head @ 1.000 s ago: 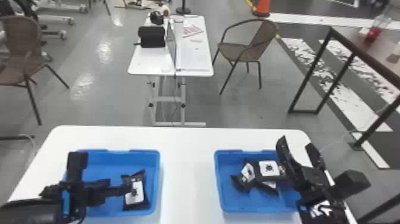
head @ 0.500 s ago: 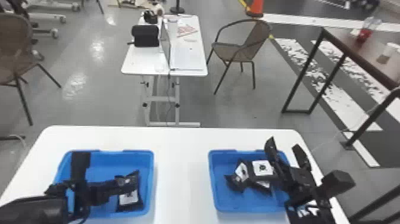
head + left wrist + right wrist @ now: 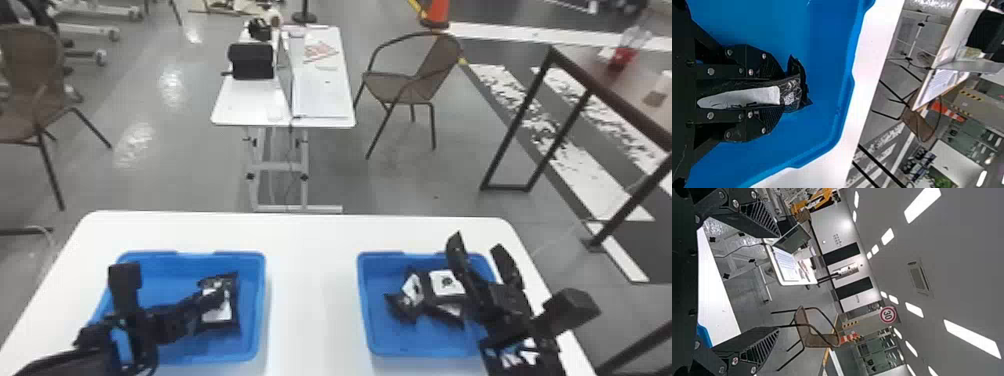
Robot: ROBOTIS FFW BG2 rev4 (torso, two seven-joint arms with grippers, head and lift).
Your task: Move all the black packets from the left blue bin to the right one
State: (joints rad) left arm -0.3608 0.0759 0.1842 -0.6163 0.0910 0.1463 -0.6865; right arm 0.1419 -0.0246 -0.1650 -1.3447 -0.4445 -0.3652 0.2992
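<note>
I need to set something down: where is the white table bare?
Bare: the white table between the left bin and right bin, and its strip beyond both. Crowded: around the right tool, at the right bin's outer side.

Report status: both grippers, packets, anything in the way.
Left gripper shut on a black packet, in the left bin. Right gripper open above the right bin, packets inside. That open gripper may crowd the drop.
</note>
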